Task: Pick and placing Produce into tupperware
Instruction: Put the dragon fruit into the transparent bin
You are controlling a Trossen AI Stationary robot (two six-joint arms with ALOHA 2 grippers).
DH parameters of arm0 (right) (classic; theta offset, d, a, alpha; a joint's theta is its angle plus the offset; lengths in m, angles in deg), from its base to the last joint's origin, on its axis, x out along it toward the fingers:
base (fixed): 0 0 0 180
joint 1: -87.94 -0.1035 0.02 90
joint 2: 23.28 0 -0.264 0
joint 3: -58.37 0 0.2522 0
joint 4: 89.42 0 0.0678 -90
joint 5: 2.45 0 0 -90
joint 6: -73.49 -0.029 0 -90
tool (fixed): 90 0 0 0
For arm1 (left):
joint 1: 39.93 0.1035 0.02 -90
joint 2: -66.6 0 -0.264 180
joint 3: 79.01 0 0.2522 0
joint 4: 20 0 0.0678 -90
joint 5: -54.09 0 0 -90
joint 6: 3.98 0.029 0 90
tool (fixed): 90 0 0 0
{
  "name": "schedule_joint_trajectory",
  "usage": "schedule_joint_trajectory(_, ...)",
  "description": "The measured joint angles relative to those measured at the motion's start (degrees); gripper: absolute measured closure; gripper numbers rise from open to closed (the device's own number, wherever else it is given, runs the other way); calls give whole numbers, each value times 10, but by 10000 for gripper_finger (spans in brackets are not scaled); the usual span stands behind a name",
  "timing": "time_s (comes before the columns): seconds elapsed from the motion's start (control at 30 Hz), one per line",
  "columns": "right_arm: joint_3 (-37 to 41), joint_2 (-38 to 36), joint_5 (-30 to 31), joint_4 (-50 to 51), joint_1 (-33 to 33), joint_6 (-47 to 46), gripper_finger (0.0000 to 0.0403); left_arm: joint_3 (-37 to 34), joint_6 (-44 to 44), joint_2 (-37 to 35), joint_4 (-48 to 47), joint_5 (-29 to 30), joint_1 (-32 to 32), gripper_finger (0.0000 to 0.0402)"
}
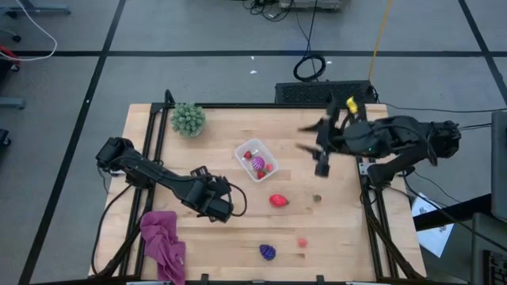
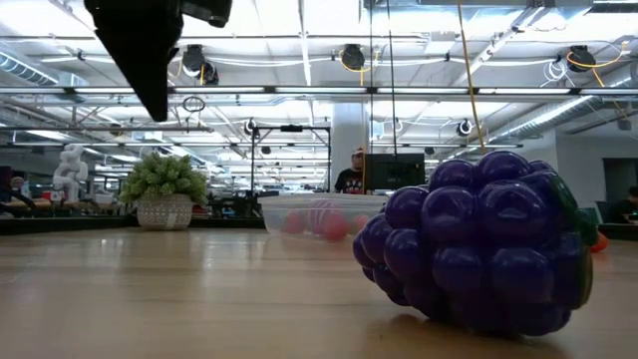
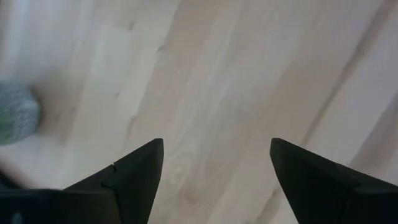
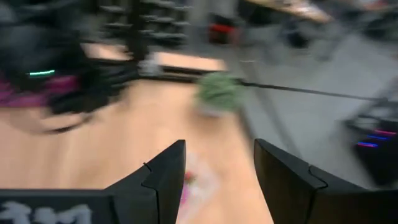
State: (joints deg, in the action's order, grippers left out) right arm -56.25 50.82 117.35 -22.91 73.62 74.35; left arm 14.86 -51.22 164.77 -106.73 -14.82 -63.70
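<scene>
Hovering over bare wood, the left gripper (image 3: 214,163) holds nothing, its fingers spread wide, left of the small clear plastic rectangular tupperware (image 1: 255,160), which holds red and pink toy produce. The right gripper (image 4: 217,163), fingers parted and empty, hangs right of it. A red piece (image 1: 278,200), small pink piece (image 1: 302,242) and purple grape bunch (image 1: 268,252) lie on the wooden table (image 1: 341,222).

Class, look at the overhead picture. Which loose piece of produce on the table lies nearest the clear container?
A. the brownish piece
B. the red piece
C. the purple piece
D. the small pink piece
B: in the high view the red piece lies just below the tupperware, nearer than the others.
</scene>
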Motion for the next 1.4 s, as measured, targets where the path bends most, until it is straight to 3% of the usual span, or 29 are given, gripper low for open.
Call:
schedule_joint_trajectory(0.17, 0, 21, -45, 49, -34, -38, 222, 0, -23, -12, -46, 0, -4, 102)
schedule_joint_trajectory(0.33, 21, 48, -48, 57, -61, -46, 222, 0, -51, -39, -80, 18, -17, 101)
schedule_joint_trajectory(0.47, 80, 55, -68, 9, -74, -28, 222, 0, -84, -68, -105, 35, -32, 103)
schedule_joint_trajectory(0.73, 242, 54, -164, -205, -75, -8, 222, 0, -138, -115, -124, 55, -66, 99)
schedule_joint_trajectory(0.9, 299, 55, -166, -224, -68, -29, 222, 0, -148, -121, -130, 55, -76, 100)
schedule_joint_trajectory(1.23, 329, 55, -166, -219, -46, -59, 222, 0, -135, -120, -128, 62, -78, 101)
schedule_joint_trajectory(1.4, 297, 55, -166, -189, -43, -35, 222, 0, -130, -120, -128, 62, -78, 97)
